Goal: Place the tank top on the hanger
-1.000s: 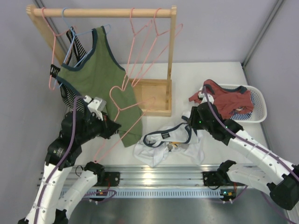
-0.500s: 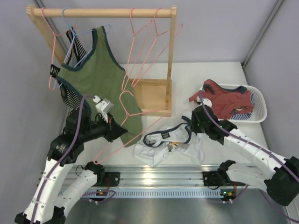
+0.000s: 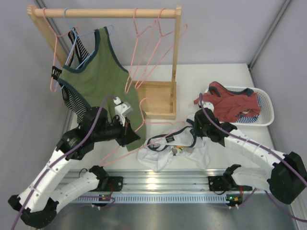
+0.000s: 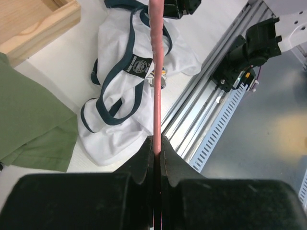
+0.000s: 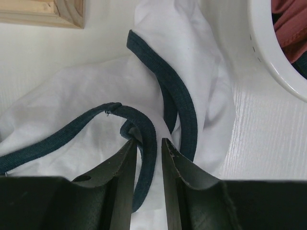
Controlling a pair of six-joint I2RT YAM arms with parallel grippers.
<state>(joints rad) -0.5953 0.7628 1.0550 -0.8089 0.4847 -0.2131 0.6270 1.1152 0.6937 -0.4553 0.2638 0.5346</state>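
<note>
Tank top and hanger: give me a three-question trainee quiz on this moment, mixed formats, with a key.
1. True or false: the left gripper is shut on the pink hanger.
2. What colour is the hanging tank top on the wooden rack?
3. The white tank top lies: A) on the table; B) on the pink hanger; C) in the left gripper.
Key: 1 true; 2 olive green; 3 A.

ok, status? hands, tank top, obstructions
Left hand shut on hanger. Right hand closing on tank top trim; top crumpled on table. Olive top hangs close by left hand.
</note>
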